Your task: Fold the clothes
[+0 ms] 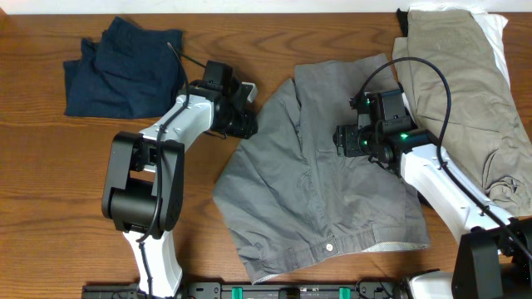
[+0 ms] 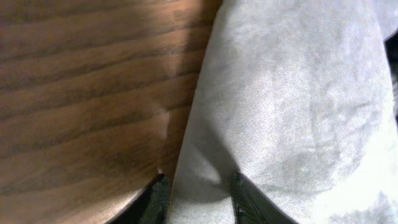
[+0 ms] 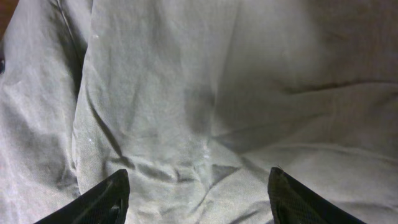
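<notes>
The mid-grey shorts lie spread over the middle of the table, their snap button and pale waistband toward the front edge. My left gripper is at the shorts' upper-left edge. In the left wrist view its fingers straddle the edge of the grey cloth right where it meets the wood, and the left gripper is still closing on it. My right gripper hovers over the shorts' upper right part. In the right wrist view the right gripper stands open above wrinkled grey fabric.
A navy garment lies crumpled at the back left. A khaki garment lies on a white one at the back right, with a bit of black cloth beside them. Bare wooden table shows at the left.
</notes>
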Controlling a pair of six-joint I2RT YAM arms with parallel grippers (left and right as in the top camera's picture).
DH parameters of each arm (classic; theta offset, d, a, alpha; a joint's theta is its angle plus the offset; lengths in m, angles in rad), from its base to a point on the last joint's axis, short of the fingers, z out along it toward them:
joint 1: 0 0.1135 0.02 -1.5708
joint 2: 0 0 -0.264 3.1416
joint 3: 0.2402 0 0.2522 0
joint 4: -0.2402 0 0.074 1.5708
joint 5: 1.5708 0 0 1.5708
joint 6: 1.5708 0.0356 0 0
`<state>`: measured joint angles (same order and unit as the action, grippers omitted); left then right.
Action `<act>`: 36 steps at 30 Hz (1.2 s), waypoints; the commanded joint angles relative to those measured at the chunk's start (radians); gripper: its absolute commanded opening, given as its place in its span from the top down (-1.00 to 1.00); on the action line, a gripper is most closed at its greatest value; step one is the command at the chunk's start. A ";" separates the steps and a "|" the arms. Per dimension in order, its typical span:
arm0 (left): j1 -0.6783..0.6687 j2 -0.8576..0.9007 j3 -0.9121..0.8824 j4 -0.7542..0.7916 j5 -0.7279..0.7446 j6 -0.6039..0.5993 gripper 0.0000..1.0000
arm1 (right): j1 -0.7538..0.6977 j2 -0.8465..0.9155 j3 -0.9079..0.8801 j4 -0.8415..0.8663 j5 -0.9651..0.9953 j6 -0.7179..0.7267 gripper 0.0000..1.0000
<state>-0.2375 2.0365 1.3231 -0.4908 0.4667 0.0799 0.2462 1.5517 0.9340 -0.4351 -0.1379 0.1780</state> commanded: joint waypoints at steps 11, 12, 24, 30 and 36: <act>0.029 -0.138 0.166 -0.233 -0.185 -0.025 0.88 | -0.026 0.005 0.016 -0.003 0.007 -0.011 -0.38; 0.027 -0.165 0.183 -0.254 -0.193 -0.026 0.87 | -0.026 0.004 0.016 -0.003 0.007 -0.011 -0.38; -0.108 -0.269 0.215 -0.320 -0.322 -0.074 0.88 | -0.026 0.004 0.016 -0.007 0.007 -0.011 -0.37; -0.140 -0.170 0.214 -0.332 -0.513 -0.211 0.88 | -0.039 0.004 0.016 -0.040 0.006 -0.011 -0.37; -0.051 -0.166 0.213 -0.322 -0.505 -0.216 0.10 | -0.057 0.004 0.016 -0.055 0.006 -0.011 -0.39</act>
<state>-0.3363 1.8847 1.5291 -0.8146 0.0097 -0.1051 0.2005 1.5517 0.9340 -0.4889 -0.1360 0.1772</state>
